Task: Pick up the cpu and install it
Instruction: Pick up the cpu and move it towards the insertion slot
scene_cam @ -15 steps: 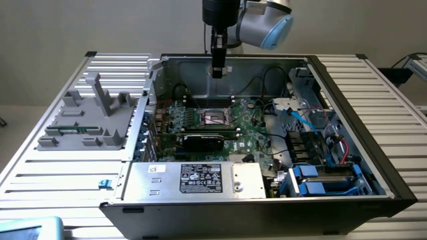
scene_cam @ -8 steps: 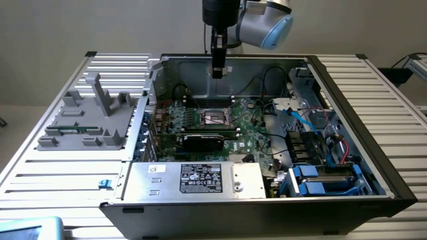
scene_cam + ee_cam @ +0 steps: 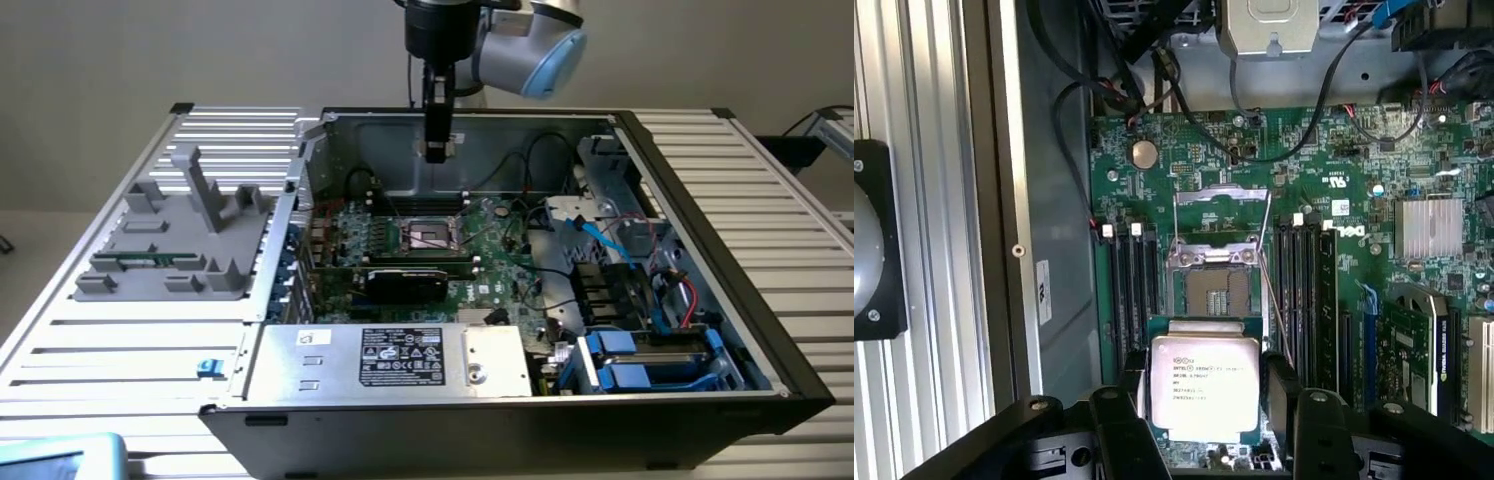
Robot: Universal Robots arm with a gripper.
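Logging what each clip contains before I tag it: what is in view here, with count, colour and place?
computer case: one, black, open, on the table
table: one, silver, slatted, under the case
motherboard: one, green, on the case floor
socket: one, dark, metal frame raised, empty, mid-board
cpu: one, silver-grey top, between the gripper's fingers, above the board
power supply: one, silver with a label, at the case's near edge
drive carriers: at least two, blue, near corner at the exterior view's right
fixture: one, grey, on the table at the exterior view's left
gripper: one, black, above the socket, shut on the cpu
arm: one, grey and blue, over the case's far wall
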